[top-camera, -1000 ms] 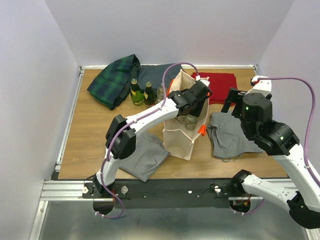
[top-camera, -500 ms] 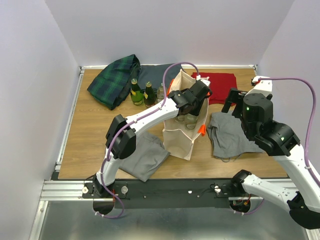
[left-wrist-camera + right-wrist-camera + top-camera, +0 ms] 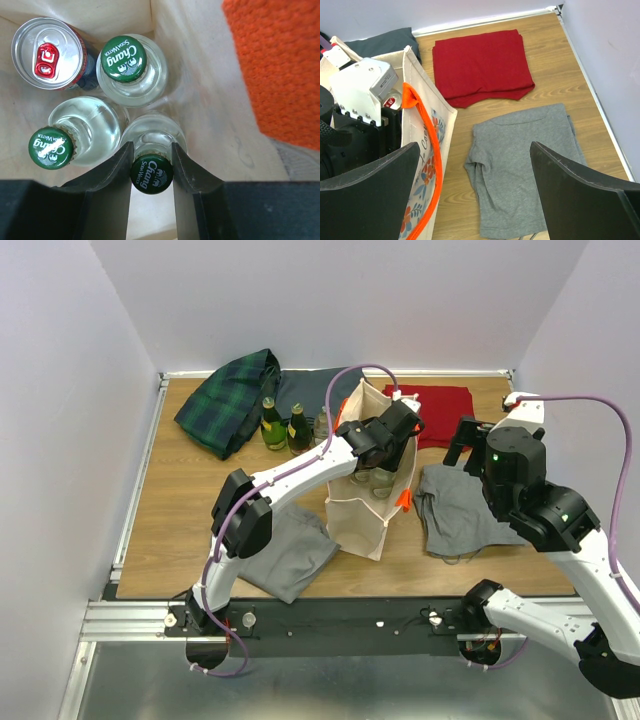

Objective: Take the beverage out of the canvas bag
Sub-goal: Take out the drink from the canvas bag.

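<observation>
Canvas bag (image 3: 362,522) stands upright near the middle of the wooden table (image 3: 170,520), with its orange handle (image 3: 275,65) lying along one side of the mouth. Four drinks stand upright inside it, packed close together: a can (image 3: 45,52) with a silver top and red tab, a clear bottle (image 3: 123,58) with a green cap touching the can, a second bottle (image 3: 51,147) and a third bottle (image 3: 151,174), both capped in green.

The left claw (image 3: 151,150) reaches down through the mouth of the bag. Its fingers (image 3: 117,165) are drawn in to a narrow gap and press on both sides of the third bottle's neck, just under the cap. The bottle sits low in the bag, beside the cloth wall.

The right claw (image 3: 474,147) hangs to the right of the bag with its fingers spread wide and nothing between them, above a grey shirt (image 3: 525,165) lying flat on the table. A folded red cloth (image 3: 480,62) lies beyond the shirt. Two green bottles (image 3: 285,428) stand on the table to the left of the bag, next to a plaid cloth (image 3: 230,400).
</observation>
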Robot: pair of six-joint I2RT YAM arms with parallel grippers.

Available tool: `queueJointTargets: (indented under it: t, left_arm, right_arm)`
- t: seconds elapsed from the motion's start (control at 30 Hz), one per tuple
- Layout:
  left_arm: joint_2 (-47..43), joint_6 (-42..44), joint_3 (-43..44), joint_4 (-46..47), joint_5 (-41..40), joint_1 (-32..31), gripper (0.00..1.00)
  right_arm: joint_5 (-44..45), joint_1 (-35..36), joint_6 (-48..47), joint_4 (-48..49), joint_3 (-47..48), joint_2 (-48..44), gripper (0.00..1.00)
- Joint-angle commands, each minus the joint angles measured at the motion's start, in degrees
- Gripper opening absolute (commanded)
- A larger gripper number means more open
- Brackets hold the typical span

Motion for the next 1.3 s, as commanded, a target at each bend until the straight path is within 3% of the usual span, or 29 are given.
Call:
queueJointTargets:
  t: [0.0,0.73,1.1,1.27]
  left_arm:
    - [-1.4,0.0,-1.5,1.4,0.4,0.0,0.00]
    - [-5.5,6.7,2.4,-3.2,6.4,0.1,0.00]
    - [-7.9,9.8,-1.5,-1.1,6.3,0.0,0.00]
    - [-8.0,10.3,0.6,-3.2,5.2,0.1,0.00]
  right_arm:
    - [0.7,0.3,0.6,1.0,-0.5,-0.5,1.00]
    - [-1.1,0.3,1.4,2.9,0.1,0.1,1.00]
    - [-1.4,0.3,1.3,3.8,0.6,1.1,1.00]
    - [-0.4,0.4,2.3,4.1,0.8,0.7,1.00]
